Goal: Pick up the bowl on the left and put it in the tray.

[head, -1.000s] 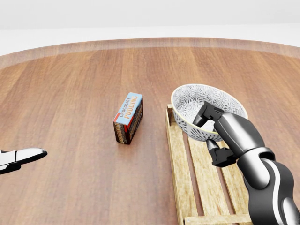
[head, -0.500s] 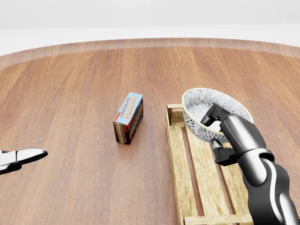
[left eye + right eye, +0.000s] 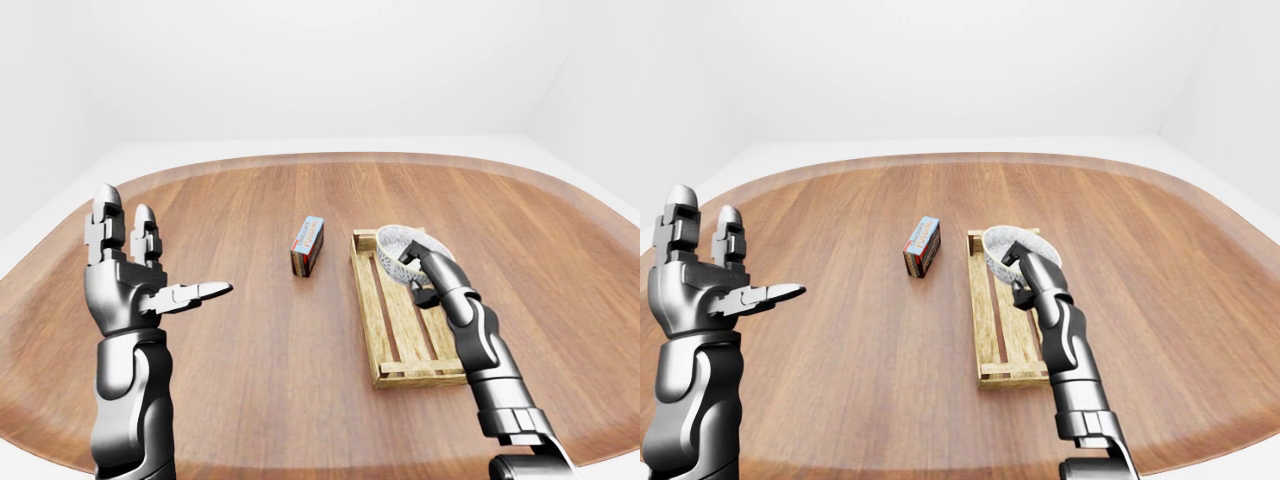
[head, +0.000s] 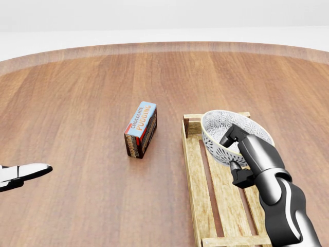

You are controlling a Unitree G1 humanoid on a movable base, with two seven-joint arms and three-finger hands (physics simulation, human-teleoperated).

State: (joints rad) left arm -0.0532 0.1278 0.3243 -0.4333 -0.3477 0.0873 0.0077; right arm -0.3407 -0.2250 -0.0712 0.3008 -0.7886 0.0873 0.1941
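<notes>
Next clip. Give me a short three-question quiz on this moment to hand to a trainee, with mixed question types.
1. True or false: the left hand grips the pudding box.
2. Where is the bowl in the head view? A) left of the pudding box; B) at the top end of the tray; C) at the tray's bottom end.
3. Fill in: the right hand holds the bowl by its ____.
Key: 1 false, since that hand is open and raised, well apart from the box; 2 B; 3 rim.
</notes>
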